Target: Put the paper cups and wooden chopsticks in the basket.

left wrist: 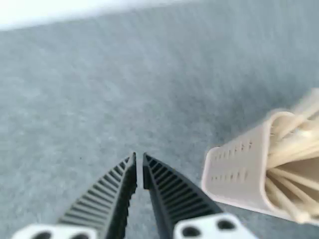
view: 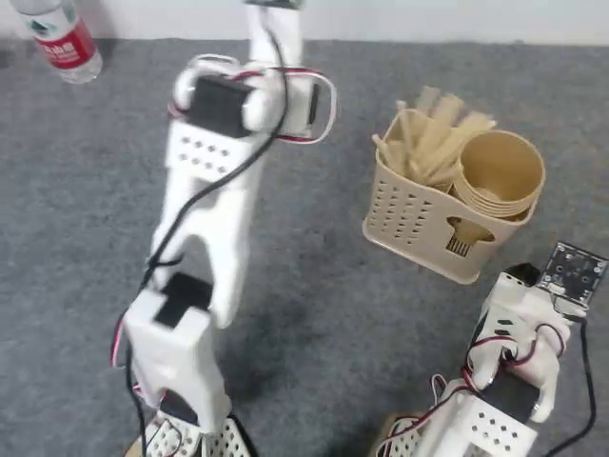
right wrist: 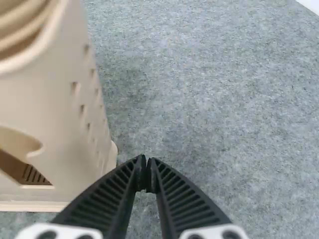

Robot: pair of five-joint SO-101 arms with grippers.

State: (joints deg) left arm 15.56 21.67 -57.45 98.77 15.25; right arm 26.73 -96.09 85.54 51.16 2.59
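- The paper cups (view: 500, 173) are sitting nested in one stack inside the basket (view: 411, 217). The wooden chopsticks (view: 430, 133) are leaning in a bundle beside them, sticking up past the basket's rim because they are longer than its walls.
- With both kinds of item in the basket, the task is looking finished or nearly so.
- The basket is standing upright on the grey bench (view: 333, 314).
- The left gripper (left wrist: 139, 167) is hovering over the bench a little way off from the basket's perforated side. Its fingers are narrowed to a thin slit and holding nothing, which is fitting for an arm with no piece to carry.
- The right gripper (right wrist: 146, 172) is hanging just beside the basket wall with the handle cut-out. Its fingers are meeting at the tips and are also empty.
- The high view is giving the overall layout: cups and chopsticks together in the basket, and a water bottle (view: 62, 40) standing well apart from the basket.
- The wrist views are adding the state of each pair of fingers and how close each gripper is hanging to the basket walls.
- In the right wrist view, a pale curved band at the basket's top is probably a cup rim, though it is too close to tell for sure.
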